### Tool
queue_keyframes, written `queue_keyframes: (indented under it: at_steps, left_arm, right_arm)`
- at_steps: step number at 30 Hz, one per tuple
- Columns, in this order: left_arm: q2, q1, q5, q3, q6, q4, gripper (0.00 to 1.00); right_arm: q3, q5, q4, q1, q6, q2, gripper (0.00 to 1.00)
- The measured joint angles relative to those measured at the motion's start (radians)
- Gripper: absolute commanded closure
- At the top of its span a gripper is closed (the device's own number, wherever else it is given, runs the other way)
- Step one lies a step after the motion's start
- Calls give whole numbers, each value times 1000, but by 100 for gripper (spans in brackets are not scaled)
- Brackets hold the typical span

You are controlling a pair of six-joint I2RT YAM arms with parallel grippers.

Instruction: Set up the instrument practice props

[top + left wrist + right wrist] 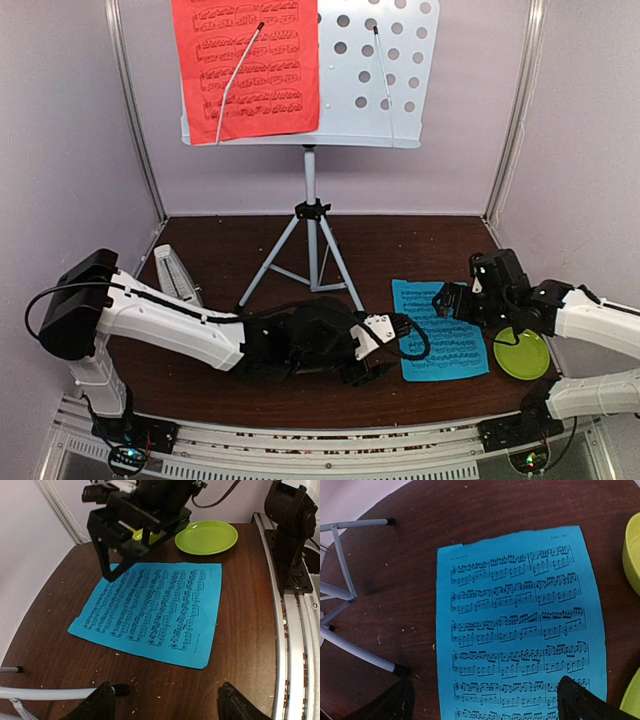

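The music stand's white perforated desk (pixel 370 70) stands on its silver tripod (pixel 311 240) at the back, with a red sheet-music page (pixel 245 65) clipped on its left half. A blue page (pixel 438 330) (pixel 150 610) (pixel 520 625) lies flat on the table. My left gripper (pixel 383 362) (pixel 167 705) hovers just short of the page's left edge, open and empty. My right gripper (pixel 447 300) (pixel 487 705) hovers over the page's far right part, open, one finger over paper. The pale-grey metronome (pixel 175 275) stands at the left.
A lime-green plate (pixel 522 353) (pixel 206 536) lies right of the blue page, and a green bowl (pixel 632 550) sits beside it. A tripod foot (pixel 120 689) (pixel 400 670) rests close to both grippers. An aluminium rail (pixel 295 630) runs along the table's near edge.
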Motion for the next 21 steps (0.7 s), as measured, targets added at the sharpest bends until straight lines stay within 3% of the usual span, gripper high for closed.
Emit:
queue_keyframes:
  at_steps: [11,21]
  left_arm:
    - [75,-8,58,23,0,14,28]
    - [105,-8,63,23,1,55,28]
  right_arm:
    - [-158,-123,207,-8,100,202,0]
    - [-235,-163,438,53,203,217,0]
